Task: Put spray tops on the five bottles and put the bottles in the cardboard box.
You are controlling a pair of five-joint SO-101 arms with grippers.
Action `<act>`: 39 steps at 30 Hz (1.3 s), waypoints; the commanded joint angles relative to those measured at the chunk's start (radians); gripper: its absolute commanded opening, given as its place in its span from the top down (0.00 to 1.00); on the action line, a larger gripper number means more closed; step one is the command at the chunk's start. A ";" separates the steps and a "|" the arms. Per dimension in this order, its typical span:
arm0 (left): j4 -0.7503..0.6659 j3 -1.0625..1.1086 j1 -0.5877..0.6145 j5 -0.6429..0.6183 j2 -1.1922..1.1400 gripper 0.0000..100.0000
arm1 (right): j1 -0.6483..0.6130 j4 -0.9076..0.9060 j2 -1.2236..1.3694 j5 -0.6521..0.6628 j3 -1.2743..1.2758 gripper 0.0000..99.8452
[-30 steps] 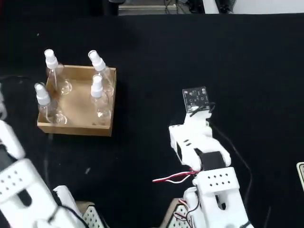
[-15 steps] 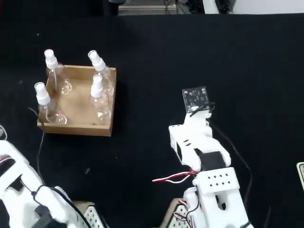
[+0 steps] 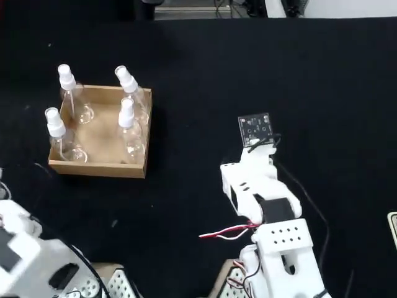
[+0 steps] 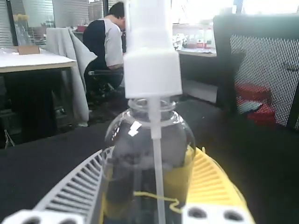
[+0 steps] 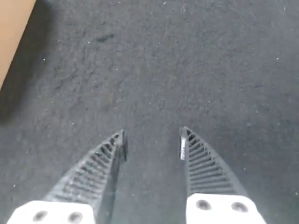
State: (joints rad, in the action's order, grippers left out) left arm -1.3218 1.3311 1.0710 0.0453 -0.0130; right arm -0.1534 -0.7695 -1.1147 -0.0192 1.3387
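Clasping a spray-topped bottle, left claw, right claw spread apart over black table

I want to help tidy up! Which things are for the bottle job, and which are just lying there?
For the job: cardboard box; four capped bottles inside it; fifth bottle with spray top, in the left claw; open right claw.
Just lying there: pale thing at the table's right edge.

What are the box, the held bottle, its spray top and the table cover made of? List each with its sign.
Box: cardboard, matte brown walls.
Bottle: clear plastic or glass, glossy; background shows through.
Spray top: white plastic, likely; smooth.
Table cover: black cloth, probably felt; fuzzy, speckled.
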 commanded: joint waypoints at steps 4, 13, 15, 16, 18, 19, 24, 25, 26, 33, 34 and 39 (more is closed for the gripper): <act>-0.288 -0.124 0.012 0.021 -0.324 0.97 | -0.012 0.018 -0.002 0.002 -0.005 0.84; -0.318 -0.168 0.028 0.018 -0.460 0.97 | -0.012 0.020 -0.002 0.002 -0.005 0.84; -0.316 -0.168 0.031 0.018 -0.465 0.97 | -0.012 0.020 -0.002 0.002 -0.005 0.84; -0.313 -0.168 0.033 0.018 -0.466 0.97 | -0.012 0.020 -0.002 0.002 -0.005 0.84; -0.311 -0.159 0.033 0.018 -0.468 0.97 | -0.012 0.018 -0.002 0.002 -0.005 0.84; -0.310 -0.157 0.033 0.018 -0.468 0.97 | -0.011 0.018 -0.002 0.003 -0.005 0.84; -0.310 -0.157 0.033 0.021 -0.468 0.97 | -0.011 0.017 -0.002 0.003 -0.005 0.84; -0.310 -0.157 0.033 0.023 -0.468 0.97 | -0.011 0.017 -0.002 0.003 -0.005 0.84; -0.307 -0.157 0.033 0.023 -0.468 0.97 | -0.011 0.017 -0.002 0.003 -0.005 0.84; -0.201 -0.191 0.051 0.018 -0.468 0.97 | -0.009 0.017 -0.002 0.003 -0.005 0.84; -0.210 -0.193 0.053 0.018 -0.468 0.97 | -0.009 0.017 -0.002 0.003 -0.005 0.84; -0.301 -0.180 0.054 0.026 -0.468 0.97 | -0.009 0.017 -0.002 0.003 -0.005 0.84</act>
State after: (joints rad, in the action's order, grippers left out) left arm -1.5796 1.1669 1.1139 0.0637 -0.4841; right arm -0.1534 -0.7695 -1.1147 -0.0192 1.3387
